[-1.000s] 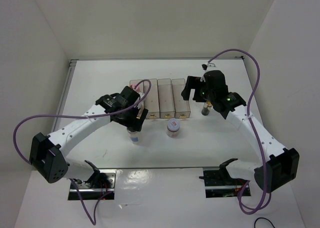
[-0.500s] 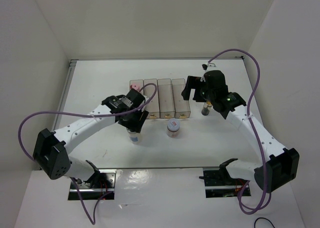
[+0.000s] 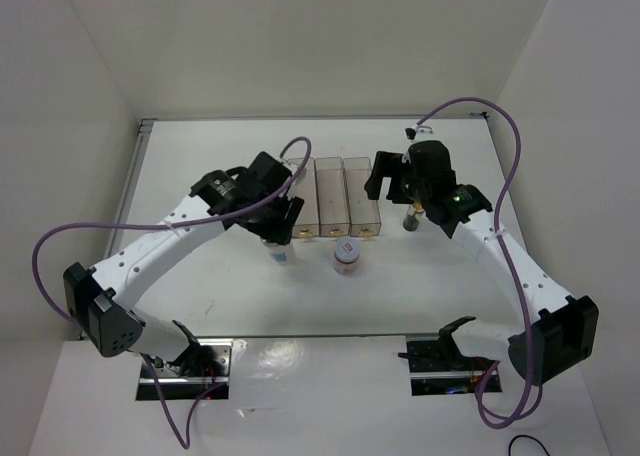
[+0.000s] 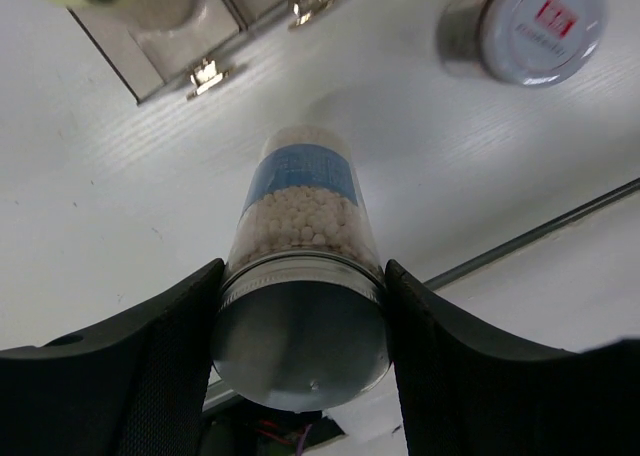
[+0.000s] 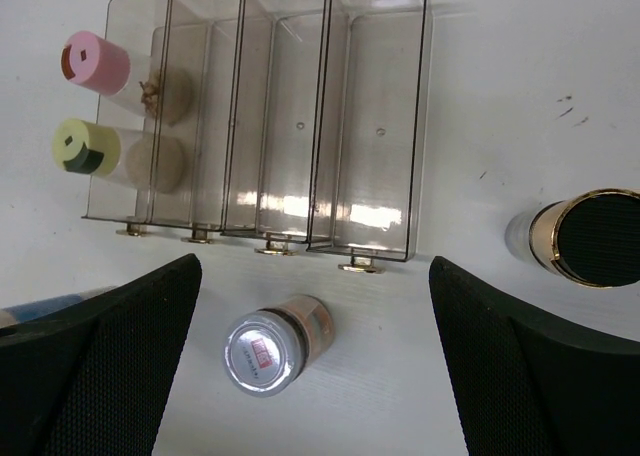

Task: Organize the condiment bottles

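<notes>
My left gripper [image 4: 302, 276] is shut on the silver-grey cap of a bottle [image 4: 300, 191] with a blue label and white pellets, held just in front of the bins [image 3: 281, 254]. The pink-capped bottle [image 5: 95, 61] and the pale-yellow-capped bottle [image 5: 85, 146] stand in the leftmost bin [image 5: 128, 211]. The short jar with a red-marked white lid [image 5: 262, 348] [image 3: 345, 253] stands on the table before the bins. The slim dark bottle [image 5: 590, 238] [image 3: 411, 219] stands to their right. My right gripper [image 5: 312, 276] hangs open high above the short jar.
A row of clear rectangular bins [image 3: 345, 201] lies mid-table; my left arm [image 3: 240, 191] covers its leftmost one in the top view. White walls enclose the table on three sides. A metal strip [image 4: 540, 231] runs along the table's near edge.
My left gripper closed on the silver-grey-capped bottle and carried it up and right, toward the bins. The right arm has not moved.
</notes>
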Robot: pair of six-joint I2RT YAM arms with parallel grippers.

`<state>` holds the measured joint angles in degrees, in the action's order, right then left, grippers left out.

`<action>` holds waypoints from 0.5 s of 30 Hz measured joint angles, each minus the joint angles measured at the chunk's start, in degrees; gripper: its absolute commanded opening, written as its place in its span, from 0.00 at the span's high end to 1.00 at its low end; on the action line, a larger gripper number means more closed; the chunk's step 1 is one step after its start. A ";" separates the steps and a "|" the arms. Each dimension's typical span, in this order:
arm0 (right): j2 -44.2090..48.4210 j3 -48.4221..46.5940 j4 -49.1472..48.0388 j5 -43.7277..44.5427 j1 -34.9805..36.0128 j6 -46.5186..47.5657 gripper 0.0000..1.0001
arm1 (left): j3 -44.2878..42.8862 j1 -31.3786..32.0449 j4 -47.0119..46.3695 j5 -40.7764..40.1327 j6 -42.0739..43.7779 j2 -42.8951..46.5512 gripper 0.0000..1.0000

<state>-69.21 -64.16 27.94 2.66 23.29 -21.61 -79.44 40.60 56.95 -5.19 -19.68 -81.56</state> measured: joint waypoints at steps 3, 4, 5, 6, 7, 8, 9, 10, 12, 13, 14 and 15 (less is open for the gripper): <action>-0.22 0.00 0.02 0.83 -0.02 0.00 0.01 | -7.26 0.00 1.33 0.39 0.28 -0.07 0.55; -0.33 0.00 0.02 1.16 -0.17 0.00 0.01 | -9.66 0.00 1.75 0.50 0.44 -0.31 0.55; -0.39 0.00 0.02 1.29 -0.46 0.02 0.01 | -12.70 0.00 2.32 0.63 0.76 -1.09 0.55; -0.46 0.00 0.02 1.33 -0.70 0.00 0.01 | -15.43 0.00 2.69 0.70 1.38 -1.99 0.55; -0.48 0.00 0.02 1.44 -1.05 0.02 0.01 | -18.34 0.00 2.86 0.61 1.70 -3.17 0.55; -0.50 0.00 0.04 1.40 -1.64 0.02 0.01 | -21.00 0.00 3.04 0.52 2.01 -4.57 0.55; -0.50 -0.02 0.02 1.42 -2.32 0.02 0.01 | -23.67 0.00 3.02 0.35 2.56 -6.29 0.55; -0.50 -0.07 0.02 1.44 -2.97 0.04 0.01 | -25.44 0.00 2.75 0.02 3.02 -7.69 0.54; -0.50 -0.28 0.04 1.42 -4.11 0.11 0.01 | -28.61 0.00 2.25 -1.11 3.48 -11.19 0.53; -0.50 -0.46 0.07 1.38 -4.61 0.24 0.01 | -29.94 0.00 2.19 -1.86 3.72 -12.90 0.53; -0.52 -0.70 0.09 1.36 -4.96 0.35 0.01 | -30.99 0.00 2.08 -2.64 4.13 -14.62 0.53; -0.52 -0.94 0.07 1.31 -5.25 0.50 0.01 | -32.26 -0.02 1.99 -3.67 4.50 -16.68 0.53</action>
<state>-69.73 -65.10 28.01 3.97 18.04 -21.10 -111.70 40.58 58.94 -8.86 -15.18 -98.24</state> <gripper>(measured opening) 0.986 0.690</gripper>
